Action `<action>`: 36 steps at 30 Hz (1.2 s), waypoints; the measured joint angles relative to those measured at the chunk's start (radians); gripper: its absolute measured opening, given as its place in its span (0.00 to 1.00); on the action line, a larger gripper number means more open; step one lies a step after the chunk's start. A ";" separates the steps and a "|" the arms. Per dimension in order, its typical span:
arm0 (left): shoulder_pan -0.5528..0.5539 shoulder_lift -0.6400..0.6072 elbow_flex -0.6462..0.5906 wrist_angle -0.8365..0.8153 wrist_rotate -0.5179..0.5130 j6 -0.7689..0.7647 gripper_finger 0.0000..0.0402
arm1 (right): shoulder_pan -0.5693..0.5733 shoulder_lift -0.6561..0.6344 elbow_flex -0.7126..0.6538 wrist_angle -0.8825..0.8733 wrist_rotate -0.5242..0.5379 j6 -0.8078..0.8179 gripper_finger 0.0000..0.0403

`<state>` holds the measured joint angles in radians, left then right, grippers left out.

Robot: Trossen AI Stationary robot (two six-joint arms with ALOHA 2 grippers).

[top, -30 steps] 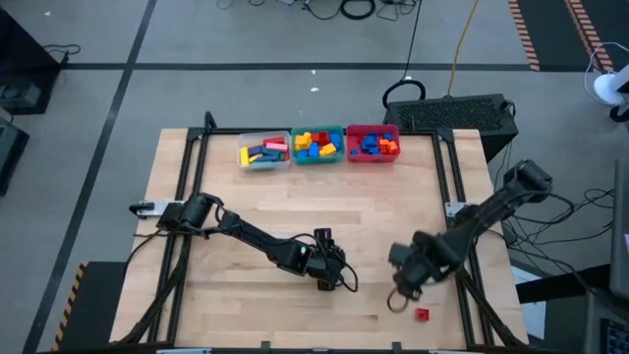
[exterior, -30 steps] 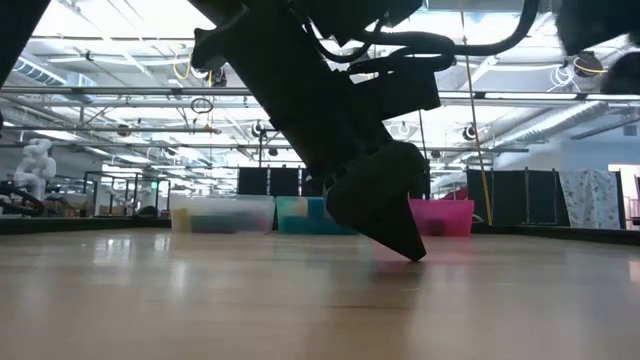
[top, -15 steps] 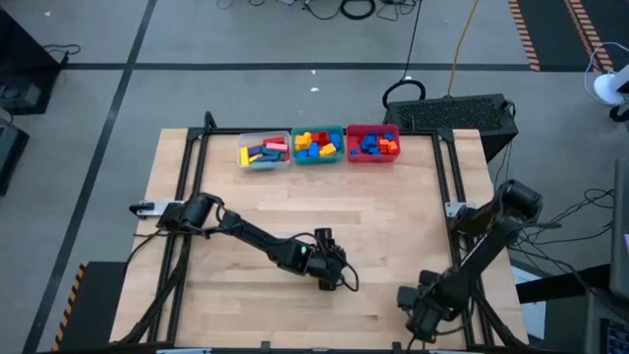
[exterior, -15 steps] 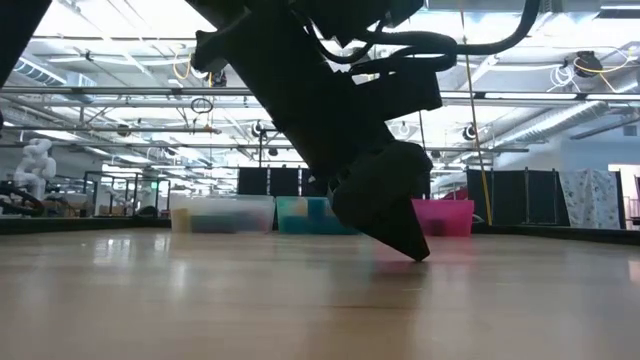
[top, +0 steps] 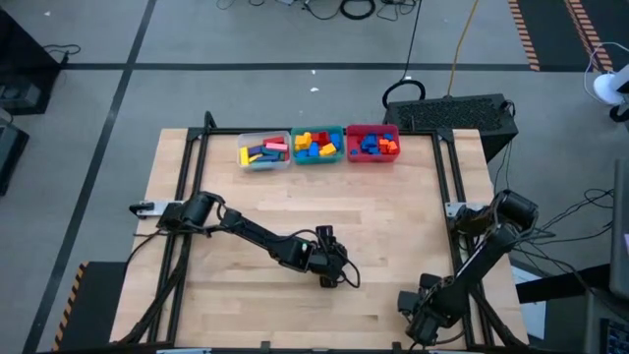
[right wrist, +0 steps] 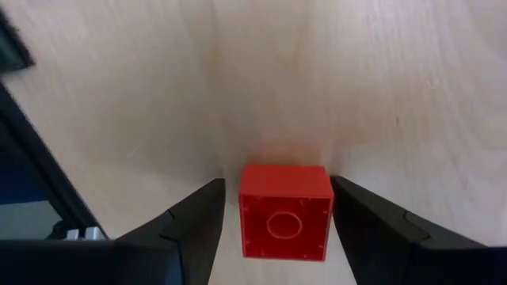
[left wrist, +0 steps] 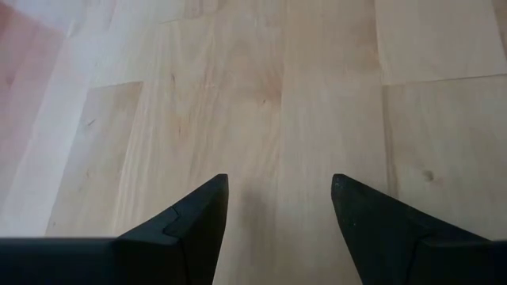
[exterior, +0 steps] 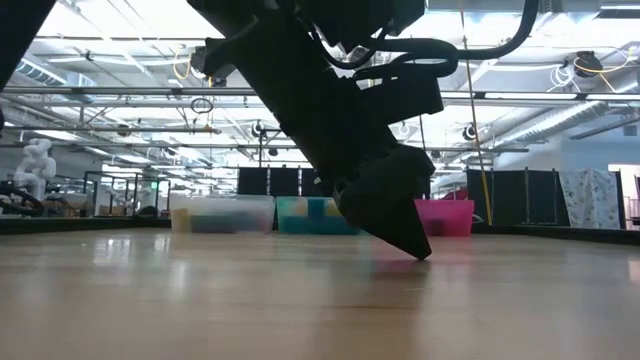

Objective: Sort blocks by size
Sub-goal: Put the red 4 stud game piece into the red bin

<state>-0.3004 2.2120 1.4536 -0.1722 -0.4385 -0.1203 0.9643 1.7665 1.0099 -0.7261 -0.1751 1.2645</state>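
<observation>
A small red cube [right wrist: 285, 211] lies on the wood near the table's near right corner, its hollow side with a round tube facing up. My right gripper [right wrist: 279, 226] is open, pointing down, with one finger on either side of the cube. In the high view my right gripper [top: 418, 320] hides the cube. My left gripper [top: 329, 270] is open low over bare wood at the table's middle, with nothing between its fingers [left wrist: 280, 206]. It also shows as a dark tip, my left gripper [exterior: 412, 243], in the low view. Other blocks lie in the three bins. My right gripper has one finger [right wrist: 360, 226] right beside the red cube's side [right wrist: 326, 214]; I cannot tell whether it touches. The other finger [right wrist: 202, 218] stands a little clear of the opposite side. The fingers come from above, and the cube rests on the table.
At the far edge stand a clear bin [top: 263, 150], a teal bin [top: 317, 145] and a red bin [top: 372, 144], each with several blocks. Black frame rails [top: 454, 187] run along the table's sides. The near edge is close to my right gripper.
My right gripper has swung toward the table's near edge and come down around the red cube, rolling a little as it went. The cube has stayed where it was and is now covered in the high view.
</observation>
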 joint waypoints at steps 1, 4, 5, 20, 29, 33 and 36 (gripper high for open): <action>0.000 0.000 0.000 0.000 0.000 0.000 0.57 | -0.001 0.006 0.002 -0.004 -0.003 0.004 0.54; 0.000 0.000 0.000 0.000 0.000 0.002 0.57 | -0.001 0.009 0.002 -0.009 -0.004 0.014 0.50; 0.000 0.000 0.000 0.002 0.000 0.002 0.57 | -0.002 0.009 0.002 -0.010 -0.003 0.014 0.48; -0.003 -0.051 -0.001 -0.116 0.001 -0.027 0.57 | -0.102 -0.111 -0.003 -0.092 0.446 -0.255 0.28; -0.008 -0.174 -0.001 -0.216 -0.087 -0.020 0.57 | -0.415 -0.249 -0.003 -0.148 0.577 -0.662 0.30; -0.007 -0.253 0.001 -0.269 -0.138 0.025 0.57 | -0.593 -0.326 -0.003 -0.148 0.568 -0.865 0.30; 0.008 -0.312 0.000 -0.302 -0.165 0.063 0.57 | -0.735 -0.384 -0.003 -0.135 0.567 -1.011 0.30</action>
<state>-0.2925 1.9000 1.4540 -0.4739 -0.6036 -0.0575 0.2294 1.3820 1.0069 -0.8610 0.3923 0.2530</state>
